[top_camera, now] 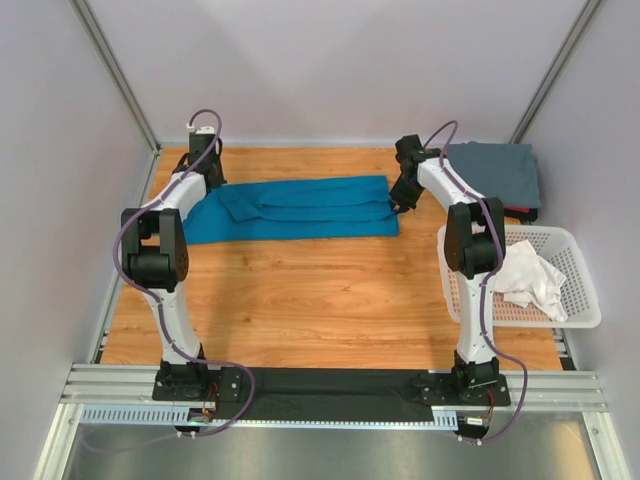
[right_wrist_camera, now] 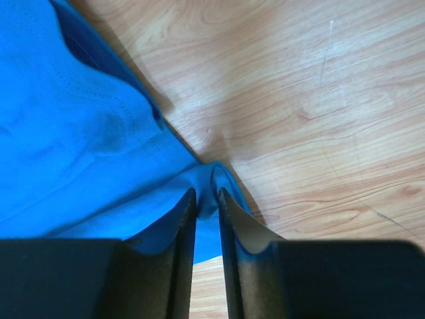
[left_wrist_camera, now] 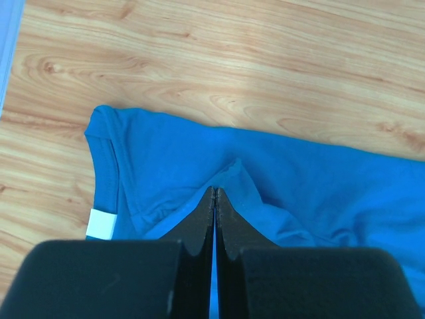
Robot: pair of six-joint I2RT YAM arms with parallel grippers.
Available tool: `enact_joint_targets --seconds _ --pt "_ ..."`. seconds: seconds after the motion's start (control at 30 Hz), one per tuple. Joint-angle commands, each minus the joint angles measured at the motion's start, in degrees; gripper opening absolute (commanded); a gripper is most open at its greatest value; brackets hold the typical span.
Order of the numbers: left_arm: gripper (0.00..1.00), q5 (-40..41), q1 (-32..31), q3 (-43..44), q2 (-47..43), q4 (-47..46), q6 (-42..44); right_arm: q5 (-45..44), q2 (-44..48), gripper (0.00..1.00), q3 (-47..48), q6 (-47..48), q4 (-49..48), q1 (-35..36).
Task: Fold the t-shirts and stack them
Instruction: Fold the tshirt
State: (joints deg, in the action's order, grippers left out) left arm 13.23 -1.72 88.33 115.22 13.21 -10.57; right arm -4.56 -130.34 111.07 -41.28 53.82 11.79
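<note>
Skewing is risked: the teal t-shirt point(top_camera: 300, 207) is not held by the left hand point(left_wrist_camera: 214, 193), while whether the barely parted right hand point(right_wrist_camera: 207, 196) at 3 o'clock holds cannot be told.

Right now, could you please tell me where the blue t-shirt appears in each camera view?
Top external: the blue t-shirt lies stretched across the far middle of the table, between the two arms.
Left wrist: the blue t-shirt fills the lower half, from centre to right.
Right wrist: the blue t-shirt fills the left side.
Shared landmark: the wooden tabletop beneath it.
</note>
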Motion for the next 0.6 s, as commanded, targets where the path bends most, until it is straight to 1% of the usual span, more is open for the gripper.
enact_joint_targets --seconds 0.0,0.03,0.1,0.13,0.17,0.23,0.27,0.3,0.33,0.37,0.43,0.47,0.5,0.57 --pt "0.0 2.41 0.05 3.33 0.27 -0.03 -2.53 -1.16 -0.7 0.23 2.22 -0.03 -1.0 -0.8" --pt "0.0 2.06 0.05 3.68 0.53 0.23 -2.88 -1.24 -0.7 0.32 2.31 -0.03 -1.0 -0.81" --pt "0.01 -0.12 0.05 5.08 1.41 1.55 -3.23 -0.81 -0.53 0.44 2.31 0.23 -1.44 -0.81" --pt "0.06 -1.1 0.05 5.53 1.76 1.99 -3.49 -0.72 -0.44 0.5 2.4 0.41 -1.44 -0.89" --pt "0.19 -2.15 0.05 5.97 2.02 2.51 -3.49 -0.19 -0.35 0.51 2.66 0.49 -1.35 -0.98" --pt "0.35 -4.18 0.05 6.67 1.94 2.96 -3.84 0.16 0.18 0.53 2.84 0.93 -1.18 -0.98" --pt "0.48 -4.79 0.05 6.94 1.5 3.39 -4.19 0.42 0.61 0.53 2.67 1.02 -1.26 -1.07" --pt "0.52 -6.28 0.05 7.29 1.24 3.57 -4.37 0.51 1.49 0.54 2.49 1.2 -1.35 -0.98" --pt "0.61 -7.34 0.05 7.38 0.28 3.57 -4.46 0.6 1.93 0.54 2.23 1.81 -1.61 -0.98" --pt "0.9 -8.39 0.05 7.64 -0.25 4.36 -5.07 0.6 2.46 0.54 2.31 2.16 -1.62 -0.98" --pt "0.92 -7.97 0.05 7.55 -2.44 5.76 -7.7 0.86 3.69 0.55 2.22 2.69 -1.62 -0.89" --pt "0.93 -7.26 0.05 7.38 -3.41 8.47 -9.28 0.78 4.22 0.55 2.22 2.95 -1.62 -0.89" --pt "0.95 -5.34 0.05 6.59 -4.2 10.5 -14.78 0.95 5.18 0.56 1.96 3.13 -1.79 -0.81" --pt "0.96 -5.41 0.05 4.23 -7.02 14.54 -20.6 1.22 6.5 0.57 1.79 4.01 -1.79 -0.46"
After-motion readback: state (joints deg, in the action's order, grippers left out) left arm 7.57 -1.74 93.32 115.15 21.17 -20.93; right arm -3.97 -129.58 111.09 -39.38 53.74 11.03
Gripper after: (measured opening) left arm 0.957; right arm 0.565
